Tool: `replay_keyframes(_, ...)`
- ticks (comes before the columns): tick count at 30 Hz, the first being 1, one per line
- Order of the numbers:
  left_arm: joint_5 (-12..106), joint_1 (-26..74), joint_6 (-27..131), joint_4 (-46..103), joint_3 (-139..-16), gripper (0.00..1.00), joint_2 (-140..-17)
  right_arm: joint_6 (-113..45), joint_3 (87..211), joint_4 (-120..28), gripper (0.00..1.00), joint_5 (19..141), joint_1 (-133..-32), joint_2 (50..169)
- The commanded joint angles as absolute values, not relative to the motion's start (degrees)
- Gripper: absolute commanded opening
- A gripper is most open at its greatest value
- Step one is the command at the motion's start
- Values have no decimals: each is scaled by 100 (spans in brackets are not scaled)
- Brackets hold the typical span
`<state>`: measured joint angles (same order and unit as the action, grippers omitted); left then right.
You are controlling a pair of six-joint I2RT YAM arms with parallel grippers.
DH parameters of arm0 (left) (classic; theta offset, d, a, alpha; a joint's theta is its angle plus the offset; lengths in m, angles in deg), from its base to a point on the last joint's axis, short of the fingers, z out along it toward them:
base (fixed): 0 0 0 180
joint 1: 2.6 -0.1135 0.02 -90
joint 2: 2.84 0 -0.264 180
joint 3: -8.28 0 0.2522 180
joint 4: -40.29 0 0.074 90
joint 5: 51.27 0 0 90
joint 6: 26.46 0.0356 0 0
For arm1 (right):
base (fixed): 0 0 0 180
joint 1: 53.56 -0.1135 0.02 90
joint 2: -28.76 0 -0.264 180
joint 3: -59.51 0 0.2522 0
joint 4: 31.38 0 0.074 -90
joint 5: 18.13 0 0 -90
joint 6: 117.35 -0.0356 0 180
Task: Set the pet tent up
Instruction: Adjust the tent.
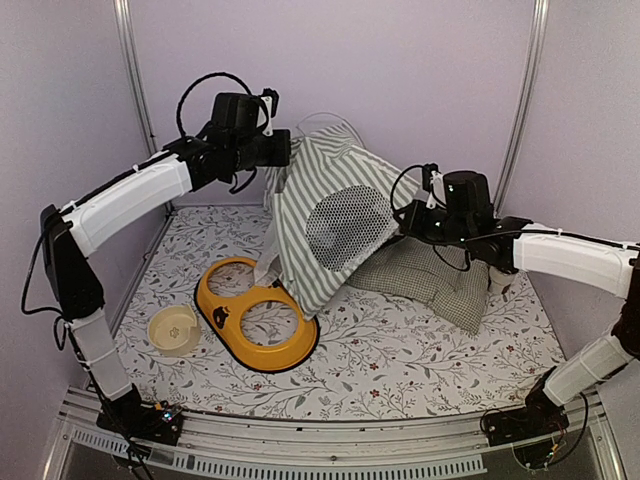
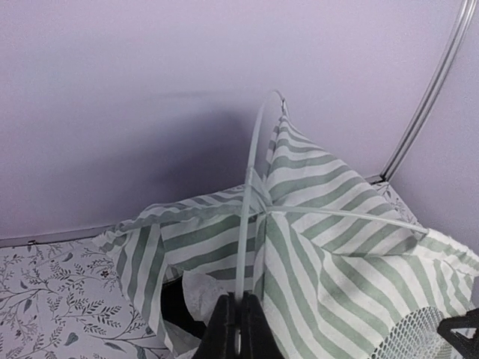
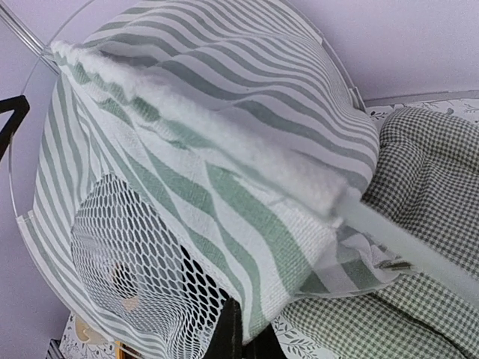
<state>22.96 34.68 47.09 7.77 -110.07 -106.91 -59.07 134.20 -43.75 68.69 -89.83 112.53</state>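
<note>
Seen from overhead, a cream bowl and a yellow two-ring feeder lie nearest the arm bases on the flower-patterned table. The feeder carries a small dark mark, too small to read. Behind them the pet tent stands half raised in the middle of the table. Its lower front edge touches the feeder's far rim, and its right side lies over a green-checked cushion. The left arm rises from its base, bends, and stretches level to the tent's upper back corner. The right arm bends in low from the right to the tent's right edge. Only the wrist cameras show the grips. The left gripper is clamped on a thin white pole that arcs up over the striped peak. The right gripper is closed on the tent's right edge beside the round mesh window, with striped cloth hanging over its dark fingers. A lilac wall stands behind.
</note>
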Motion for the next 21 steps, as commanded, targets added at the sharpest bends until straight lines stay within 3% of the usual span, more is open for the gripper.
replay_keyframes(1,1683,3179,4760,1168,-11445,0,-10275,-5920,13060,-4654,0,6704,-8877,10956)
replay_keyframes(17,1642,2697,4996,1052,-11646,0,-10041,-6316,12037,-4464,0,6954,-8806,10692)
replay_keyframes(21,2158,2559,5255,1235,-11622,0,-10007,-6293,12036,-4368,1,7269,-8803,10698)
